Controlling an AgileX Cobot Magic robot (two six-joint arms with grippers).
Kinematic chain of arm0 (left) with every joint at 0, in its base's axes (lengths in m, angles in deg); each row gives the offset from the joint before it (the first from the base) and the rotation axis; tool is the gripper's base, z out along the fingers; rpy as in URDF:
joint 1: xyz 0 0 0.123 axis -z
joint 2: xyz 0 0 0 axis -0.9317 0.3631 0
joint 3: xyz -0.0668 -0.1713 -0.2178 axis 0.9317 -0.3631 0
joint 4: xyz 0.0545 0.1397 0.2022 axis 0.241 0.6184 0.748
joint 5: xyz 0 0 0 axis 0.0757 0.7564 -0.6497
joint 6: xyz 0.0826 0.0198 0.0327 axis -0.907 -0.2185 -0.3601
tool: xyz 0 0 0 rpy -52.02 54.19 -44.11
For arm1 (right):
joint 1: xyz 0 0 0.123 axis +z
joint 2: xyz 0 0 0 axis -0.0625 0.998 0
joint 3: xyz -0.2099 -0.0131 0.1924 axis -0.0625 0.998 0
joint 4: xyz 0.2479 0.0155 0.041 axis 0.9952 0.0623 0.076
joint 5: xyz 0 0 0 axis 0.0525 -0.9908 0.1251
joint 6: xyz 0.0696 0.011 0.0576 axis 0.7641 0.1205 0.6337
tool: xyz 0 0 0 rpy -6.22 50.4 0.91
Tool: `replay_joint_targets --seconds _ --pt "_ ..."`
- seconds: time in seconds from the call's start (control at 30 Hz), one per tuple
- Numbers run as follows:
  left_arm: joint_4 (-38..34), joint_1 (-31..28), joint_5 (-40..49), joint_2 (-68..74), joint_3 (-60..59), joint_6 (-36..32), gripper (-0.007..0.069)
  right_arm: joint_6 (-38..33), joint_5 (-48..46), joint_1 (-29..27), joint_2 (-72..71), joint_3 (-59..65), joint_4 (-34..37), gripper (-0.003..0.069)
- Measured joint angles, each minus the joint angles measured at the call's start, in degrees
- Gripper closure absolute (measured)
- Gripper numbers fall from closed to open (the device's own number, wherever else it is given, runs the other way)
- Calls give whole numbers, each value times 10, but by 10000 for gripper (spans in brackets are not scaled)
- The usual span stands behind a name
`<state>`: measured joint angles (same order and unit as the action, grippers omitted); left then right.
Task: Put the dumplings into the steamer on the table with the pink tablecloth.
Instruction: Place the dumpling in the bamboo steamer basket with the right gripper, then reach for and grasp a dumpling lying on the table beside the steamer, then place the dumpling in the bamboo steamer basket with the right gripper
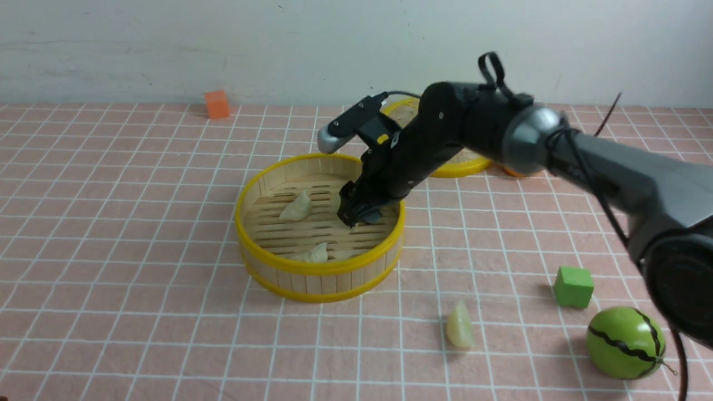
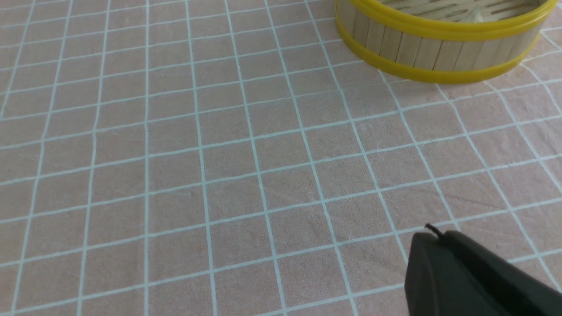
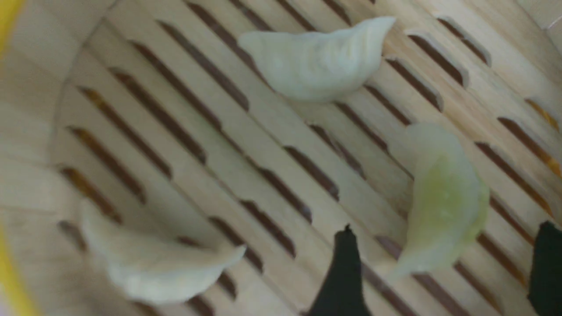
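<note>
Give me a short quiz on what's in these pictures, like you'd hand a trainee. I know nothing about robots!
1. True or false: the robot's right pincer is open.

2. Which one lies on the pink tablecloth, outside the steamer?
A) a cream dumpling
B) a green dumpling
C) a carrot

3. Fill in the number: the steamer has ____ dumplings inside it.

Key: 1 true; 2 B; 3 three
</note>
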<state>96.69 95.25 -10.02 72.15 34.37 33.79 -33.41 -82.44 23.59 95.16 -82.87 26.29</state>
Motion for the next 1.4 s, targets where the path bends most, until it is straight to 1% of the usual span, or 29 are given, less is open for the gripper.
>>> replay_joint_targets --seconds 0.03,0.1,0.17,0.23,0.3,0.37,0.43,0.5,0.6,0.7,0.8,0.83,0.87,1.0,1.07,1.1,1.17,1.23,1.27,1.33,1.37,1.4 --pt "0 0 3 0 0 0 638 22 -35 0 -24 0 -6 59" --pt "1 0 6 0 0 0 638 83 -106 1 -81 -3 -30 40" --pt "2 0 5 0 0 -1 638 150 -181 2 -116 -4 -64 53" --pt "2 0 3 -1 0 -1 638 217 -212 3 -137 19 -95 83" --pt "2 0 -2 -1 0 -1 638 262 -219 3 -144 76 -116 121" --pt "2 0 -3 -1 0 -1 638 278 -225 5 -140 161 -130 152" --pt "2 0 -4 -1 0 -1 638 283 -218 6 -136 197 -134 162" --pt "2 0 -4 -1 0 -1 638 303 -159 11 -129 270 -135 178" --pt "2 0 -5 -1 0 -1 638 318 -99 11 -122 314 -136 184" --pt "2 0 -6 -1 0 -1 638 319 -79 11 -118 329 -142 205" --pt "2 0 -6 -1 0 -1 638 308 -77 11 -119 330 -147 344" --pt "2 0 -6 -1 0 -1 638 307 -77 11 -119 329 -147 344" --pt "2 0 -6 -1 0 -1 638 287 -89 11 -119 318 -147 383" --pt "2 0 -13 -1 0 -1 638 249 -131 11 -125 277 -147 381" --pt "2 0 -29 -1 0 0 638 221 -163 11 -137 207 -146 385" --pt "2 0 -35 -1 0 0 638 214 -170 11 -140 178 -140 399" --pt "2 0 -39 -1 0 0 638 205 -167 11 -142 134 -122 403" --pt "2 0 -43 -1 0 0 638 188 -140 11 -142 88 -89 403" --pt "2 0 -43 -1 0 0 638 183 -136 11 -141 85 -81 403" --pt "2 0 -47 -1 0 0 637 144 -73 11 -122 59 -19 403" --pt "2 0 -47 -1 0 0 637 136 -68 11 -119 58 -15 403" --pt "2 0 -47 -1 0 0 637 103 -34 11 -97 56 14 403"
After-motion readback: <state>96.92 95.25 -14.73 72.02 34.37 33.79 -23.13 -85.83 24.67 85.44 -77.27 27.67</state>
